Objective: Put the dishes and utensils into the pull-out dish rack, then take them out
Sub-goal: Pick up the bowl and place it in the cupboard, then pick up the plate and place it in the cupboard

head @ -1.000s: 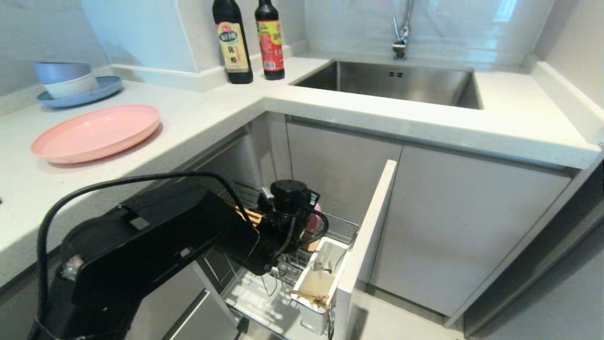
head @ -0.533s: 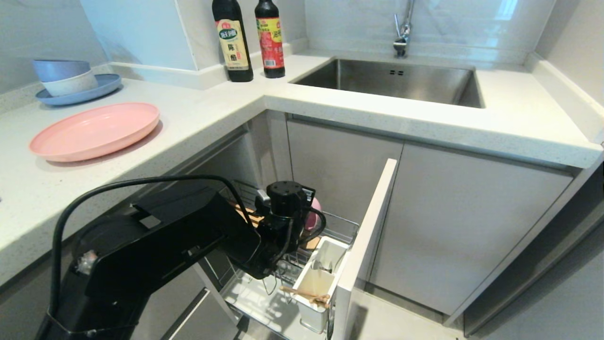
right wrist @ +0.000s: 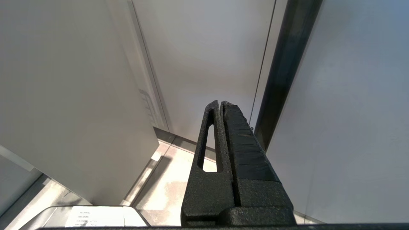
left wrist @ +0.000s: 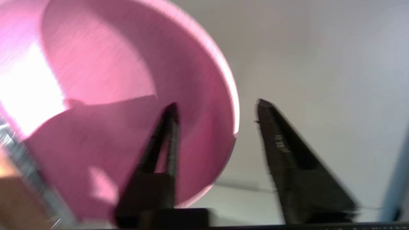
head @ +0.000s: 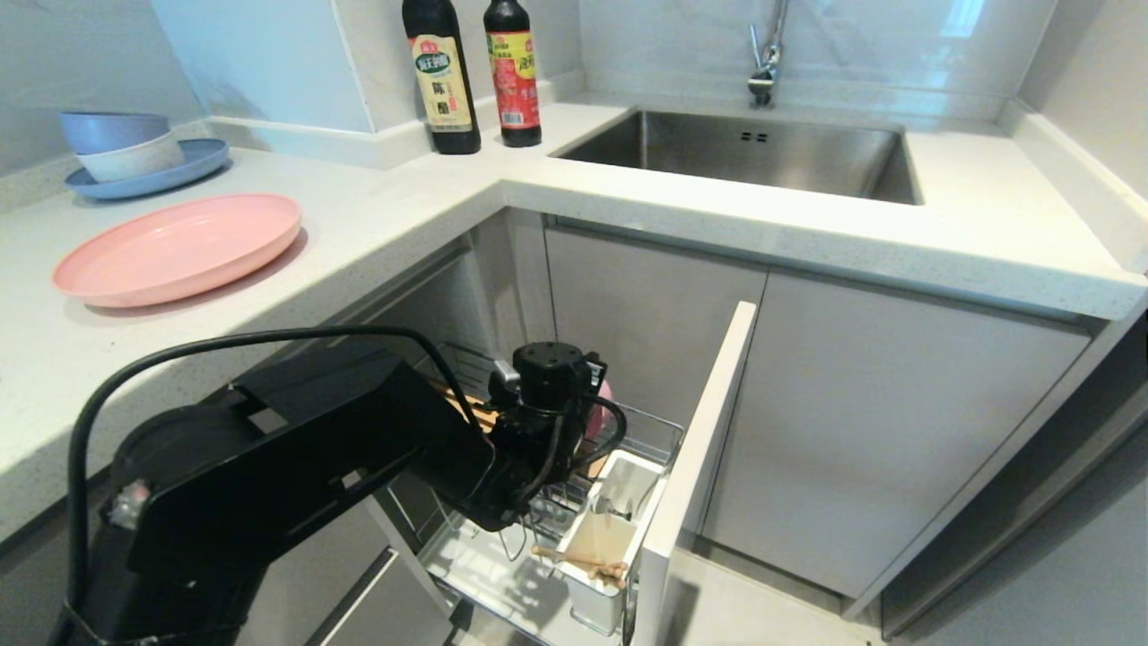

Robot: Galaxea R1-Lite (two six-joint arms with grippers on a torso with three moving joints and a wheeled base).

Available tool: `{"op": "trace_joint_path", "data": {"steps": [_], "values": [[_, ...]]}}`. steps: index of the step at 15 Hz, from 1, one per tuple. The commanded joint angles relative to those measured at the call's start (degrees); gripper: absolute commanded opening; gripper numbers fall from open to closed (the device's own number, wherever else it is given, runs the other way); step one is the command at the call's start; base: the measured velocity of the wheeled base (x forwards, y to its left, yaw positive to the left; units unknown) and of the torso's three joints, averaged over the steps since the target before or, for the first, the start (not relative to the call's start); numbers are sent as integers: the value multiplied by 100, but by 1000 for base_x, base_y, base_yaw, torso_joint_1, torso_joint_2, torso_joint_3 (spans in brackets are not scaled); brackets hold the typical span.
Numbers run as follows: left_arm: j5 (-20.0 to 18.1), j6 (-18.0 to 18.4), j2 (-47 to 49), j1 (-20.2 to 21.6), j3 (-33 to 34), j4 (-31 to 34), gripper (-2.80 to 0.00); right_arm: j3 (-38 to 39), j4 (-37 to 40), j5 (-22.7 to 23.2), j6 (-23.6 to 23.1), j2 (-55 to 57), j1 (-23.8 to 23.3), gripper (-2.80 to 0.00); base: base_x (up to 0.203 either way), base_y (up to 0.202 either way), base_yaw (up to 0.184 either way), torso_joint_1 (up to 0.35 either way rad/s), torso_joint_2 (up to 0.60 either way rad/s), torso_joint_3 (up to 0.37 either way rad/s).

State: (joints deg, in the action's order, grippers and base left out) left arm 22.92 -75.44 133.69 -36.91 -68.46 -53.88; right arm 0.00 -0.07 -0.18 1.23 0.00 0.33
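The pull-out dish rack [head: 659, 431] stands drawn out below the counter, behind its light-grey front [head: 704, 449]. My left arm reaches into it, and its wrist [head: 547, 404] hides the fingers in the head view. In the left wrist view the left gripper [left wrist: 217, 105] is open. One finger lies over the inside of the small pink bowl [left wrist: 96, 80] and the other is outside its rim. A sliver of the bowl [head: 603, 395] shows beside the wrist. The chopsticks [head: 578, 561] lie across the white utensil cup [head: 596, 538]. The pink plate [head: 179, 247] rests on the counter. The right gripper [right wrist: 220, 103] is shut and empty.
A blue plate with stacked bowls [head: 134, 161] sits at the counter's far left. Two dark bottles [head: 439, 81] stand in the corner beside the sink [head: 744, 152] and tap [head: 764, 63]. A bamboo strip [head: 475, 414] runs along the rack. The right gripper hangs low by grey cabinet doors.
The left arm has shifted only slightly inside the rack. The chopsticks, blurred at the cup a second ago, now lie still across its rim. The whole view has drifted a little.
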Motion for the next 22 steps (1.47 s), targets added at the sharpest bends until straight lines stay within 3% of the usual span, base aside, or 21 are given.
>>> {"op": "trace_joint_path", "data": {"steps": [1,7,10,11,15,17,20,22], "values": [[157,-41,-200,-105,25,200,0,9,-1,1,0,0,2,-280,0,0,0,0,0,0],[441,-46,-852,-240,292,833,0,9,-1,1,0,0,2,-280,0,0,0,0,0,0],[680,-43,-1405,-319,433,1571,0,9,-1,1,0,0,2,-280,0,0,0,0,0,0],[795,-42,-1602,-370,444,1849,-280,9,-1,1,0,0,2,-280,0,0,0,0,0,0],[944,-21,-2518,-621,432,3355,-280,9,-1,1,0,0,2,-280,0,0,0,0,0,0],[1018,219,-3054,-747,405,4008,-280,9,-1,1,0,0,2,-280,0,0,0,0,0,0],[1846,1299,-3794,-1016,175,4891,-280,9,-1,1,0,0,2,-280,0,0,0,0,0,0],[1992,2347,-4294,-1063,63,5396,-280,9,-1,1,0,0,2,-280,0,0,0,0,0,0]]}}
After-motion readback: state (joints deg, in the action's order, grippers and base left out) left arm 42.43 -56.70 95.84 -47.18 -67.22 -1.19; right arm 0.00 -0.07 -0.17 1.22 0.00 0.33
